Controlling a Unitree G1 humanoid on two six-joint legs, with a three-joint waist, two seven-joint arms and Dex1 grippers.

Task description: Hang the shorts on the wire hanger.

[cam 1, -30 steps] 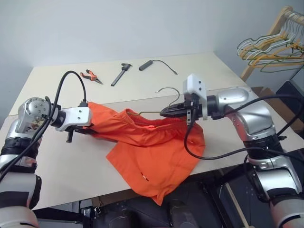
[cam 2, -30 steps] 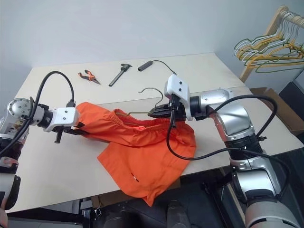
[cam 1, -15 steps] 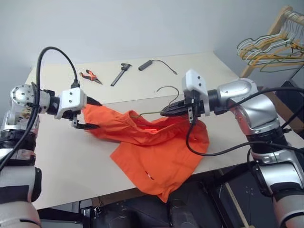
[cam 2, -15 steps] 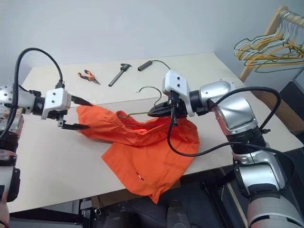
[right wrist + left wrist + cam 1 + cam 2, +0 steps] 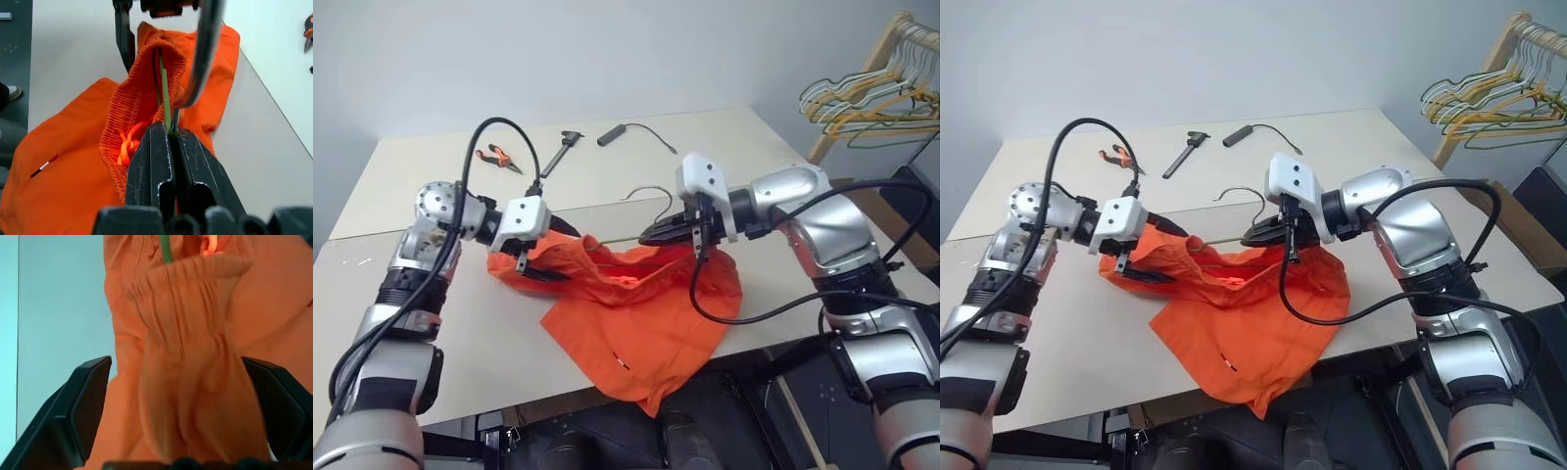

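The bright orange cloth shorts (image 5: pixel 641 304) drape off the beige table (image 5: pixel 440 333), threaded by the thin grey-olive wire hanger (image 5: pixel 651 201) that the right claw (image 5: pixel 651 235) pinches; the left claw (image 5: pixel 553 255) straddles the waistband, fingers spread

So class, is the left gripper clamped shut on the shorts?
No. The left gripper stands open, its fingers wide apart on either side of the shorts.

My orange shorts (image 5: pixel 641 304) lie crumpled on the counter (image 5: pixel 460 333), one leg drooping over its near edge, with the thin wire hanger (image 5: pixel 651 196) threaded into the gathered waistband, hook up.
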